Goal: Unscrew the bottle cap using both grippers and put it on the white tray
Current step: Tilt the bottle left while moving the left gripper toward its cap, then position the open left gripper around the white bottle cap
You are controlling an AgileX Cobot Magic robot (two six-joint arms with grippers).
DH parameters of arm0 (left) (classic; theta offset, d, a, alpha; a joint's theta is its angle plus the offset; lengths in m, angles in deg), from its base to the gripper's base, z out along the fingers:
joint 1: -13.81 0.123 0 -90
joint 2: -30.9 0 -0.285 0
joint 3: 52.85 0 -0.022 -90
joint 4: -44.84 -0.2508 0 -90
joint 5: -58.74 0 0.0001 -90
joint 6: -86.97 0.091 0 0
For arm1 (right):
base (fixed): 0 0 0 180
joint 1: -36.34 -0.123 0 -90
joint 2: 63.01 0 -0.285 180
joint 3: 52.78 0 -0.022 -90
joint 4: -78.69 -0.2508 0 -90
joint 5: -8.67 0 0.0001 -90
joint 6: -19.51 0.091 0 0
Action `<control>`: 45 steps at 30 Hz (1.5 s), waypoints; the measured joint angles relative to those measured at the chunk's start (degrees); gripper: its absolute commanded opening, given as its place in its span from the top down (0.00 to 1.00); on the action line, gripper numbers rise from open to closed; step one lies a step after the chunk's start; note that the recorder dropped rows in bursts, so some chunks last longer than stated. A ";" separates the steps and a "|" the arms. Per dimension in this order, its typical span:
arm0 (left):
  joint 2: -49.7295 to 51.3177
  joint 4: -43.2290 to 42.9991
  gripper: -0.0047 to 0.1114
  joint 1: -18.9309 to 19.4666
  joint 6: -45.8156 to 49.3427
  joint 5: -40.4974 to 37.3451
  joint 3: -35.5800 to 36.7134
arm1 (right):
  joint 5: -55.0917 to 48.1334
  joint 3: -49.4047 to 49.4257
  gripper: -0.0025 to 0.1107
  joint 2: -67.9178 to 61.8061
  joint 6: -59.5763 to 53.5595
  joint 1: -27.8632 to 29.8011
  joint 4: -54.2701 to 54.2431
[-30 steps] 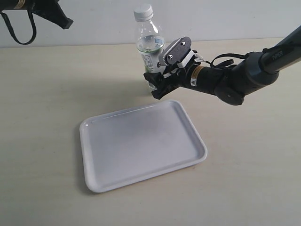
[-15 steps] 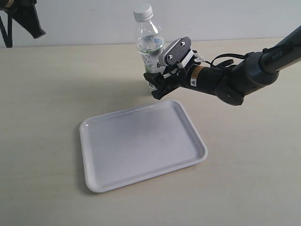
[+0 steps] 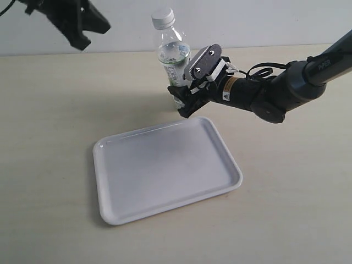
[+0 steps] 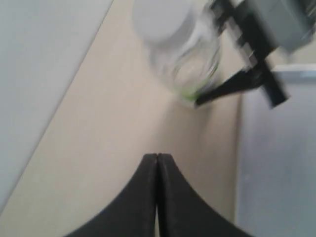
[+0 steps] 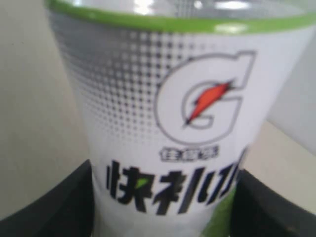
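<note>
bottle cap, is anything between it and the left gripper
Nothing visible. Only open air lies between the shut left gripper and the bottle cap. The right gripper clamps the bottle low down, well below the cap.

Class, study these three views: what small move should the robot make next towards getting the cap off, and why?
Probably bring the left gripper over above the bottle cap, opening it on the way. The right gripper clamps the bottle low on its label, the cap sits on the neck, and the left gripper hangs shut, well away from it.
</note>
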 measured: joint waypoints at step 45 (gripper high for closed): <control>7.58 6.23 0.44 -5.71 -10.87 1.43 -7.01 | 3.34 0.00 0.98 -1.58 -8.76 0.00 2.30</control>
